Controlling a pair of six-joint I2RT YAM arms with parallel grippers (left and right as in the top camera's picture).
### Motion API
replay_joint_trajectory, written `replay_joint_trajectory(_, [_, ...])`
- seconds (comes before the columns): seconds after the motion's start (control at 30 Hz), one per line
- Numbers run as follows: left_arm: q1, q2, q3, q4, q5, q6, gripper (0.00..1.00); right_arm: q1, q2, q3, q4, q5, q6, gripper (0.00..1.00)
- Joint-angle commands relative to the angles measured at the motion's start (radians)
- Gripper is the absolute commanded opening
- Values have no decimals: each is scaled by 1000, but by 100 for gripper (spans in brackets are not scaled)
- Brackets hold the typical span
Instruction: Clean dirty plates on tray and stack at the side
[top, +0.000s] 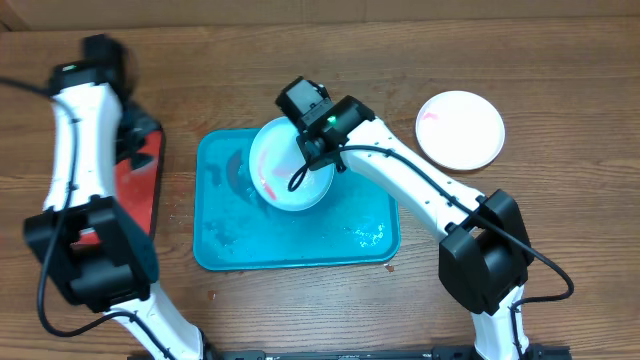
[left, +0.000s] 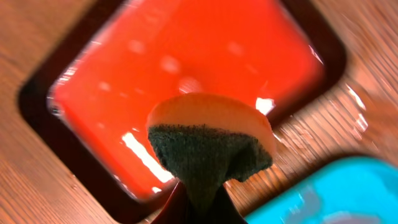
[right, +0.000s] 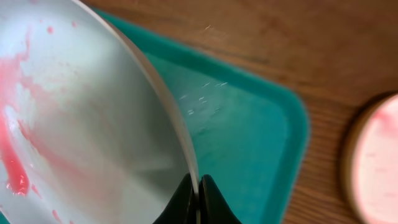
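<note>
The teal tray (top: 300, 240) lies mid-table. My right gripper (top: 308, 158) is shut on the rim of a pale plate (top: 285, 175) with red sauce smears and holds it tilted above the tray's back half. In the right wrist view the jaws (right: 199, 194) pinch the plate's edge (right: 81, 112) over the tray (right: 249, 124). A white plate (top: 460, 130) with a faint pink smear lies on the table at the right and also shows in the right wrist view (right: 376, 162). My left gripper (left: 202, 202) is shut on the dark sponge (left: 211, 146). No yellow-green plate is in view.
A red, dark-rimmed tray (top: 140, 185) lies left of the teal tray, under my left gripper (top: 135, 140); it fills the left wrist view (left: 186, 68). The teal tray's corner (left: 336, 193) shows there. Wet streaks lie on the teal tray's floor.
</note>
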Motion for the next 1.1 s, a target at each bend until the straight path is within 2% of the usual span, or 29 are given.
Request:
replay_joint_trajectory(0.0, [79,-14,-27,27,26,-20,4,35,-3,94,-32,232,0,4])
replay_joint_trajectory(0.1, [126,-14,-73,78,70,-7,4,58,-3,138,-56,273,-2,4])
replay_joint_trajectory(0.27, [162,-14,-173,201,201,101,4,98,-5,181,-69,341,-94,4])
replay_joint_trajectory(0.6, [164,-12,-273,341,165,107,4,208,-5,201,-68,887,-152,4])
replay_joint_trajectory(0.77, [164,-10,-317,404,156,107,4,259,-5,201,-56,911,-278,4])
replay_joint_trajectory(0.93, [165,-10,-329,408,135,107,7,294,-5,201,-15,941,-364,4])
replay_joint_trajectory(1.07, [165,-10,-333,409,136,107,5,307,-5,201,61,1001,-442,4])
